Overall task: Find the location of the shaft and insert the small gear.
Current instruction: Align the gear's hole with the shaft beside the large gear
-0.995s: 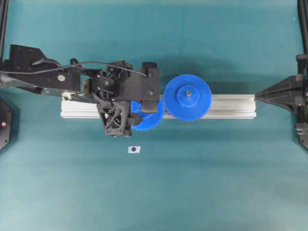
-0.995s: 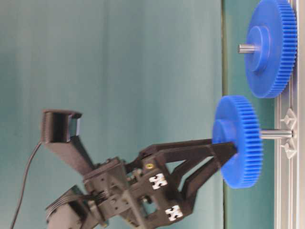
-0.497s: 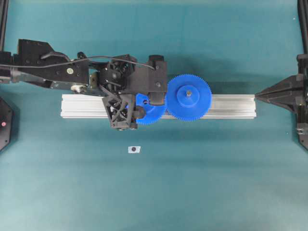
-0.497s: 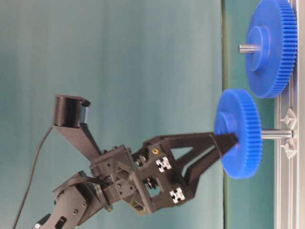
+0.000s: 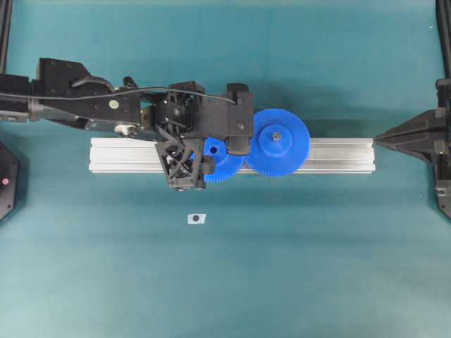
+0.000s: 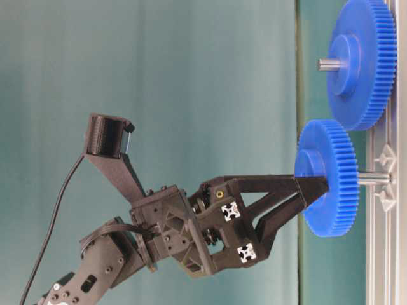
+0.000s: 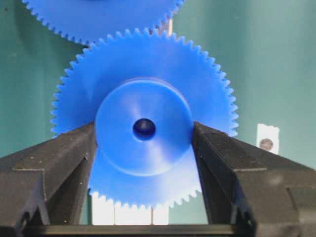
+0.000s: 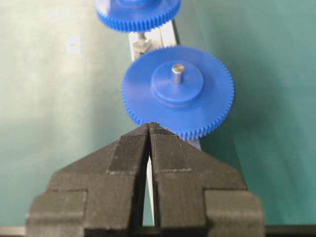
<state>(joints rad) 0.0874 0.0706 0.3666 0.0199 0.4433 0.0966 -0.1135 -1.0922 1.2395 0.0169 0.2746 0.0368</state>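
Small gear (image 6: pixel 325 178) has slid further down the shaft (image 6: pixel 374 179) over the last second, closer to the rail (image 5: pixel 338 155), teeth now beside the big gear (image 5: pixel 276 143). Left pincer (image 7: pixel 143 140) clamps its hub. Not fully seated, I'd say. Right pincer (image 8: pixel 149 129) closed, empty, parked.

Both arms are matte black. The left arm (image 6: pixel 108 267) ends in a lattice-framed wrist block with open triangular struts and two small white patches printed with black marks. A brass-coloured screw head sits near the finger roots. A thin black cable (image 6: pixel 54 216) loops up to a ribbed, boxy camera housing (image 6: pixel 107 135) on a slanted stalk. The right gripper (image 8: pixel 149 129) has wedge-shaped fingers with finely ridged faces, possibly 3D-printed.
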